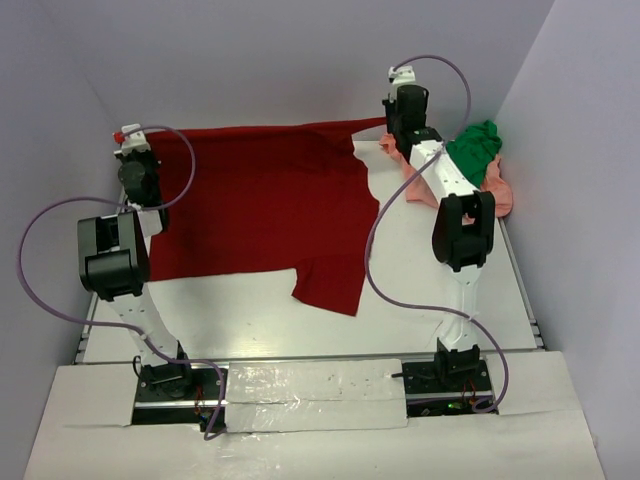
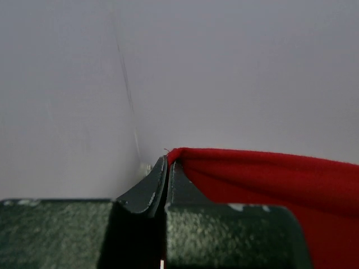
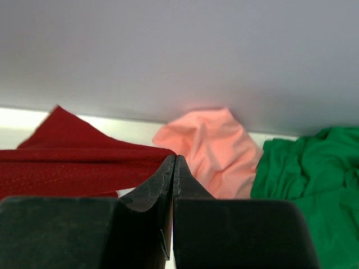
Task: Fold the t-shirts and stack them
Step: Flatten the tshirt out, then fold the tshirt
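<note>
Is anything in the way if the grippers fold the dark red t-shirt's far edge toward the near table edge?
Nothing visible. The left gripper and right gripper pinch the dark red t-shirt; the table before it is bare; the green t-shirt and salmon-pink t-shirt lie at the far right.

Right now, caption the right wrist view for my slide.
Right gripper shut on the dark red t-shirt, salmon-pink t-shirt and green t-shirt bunched beyond.
</note>
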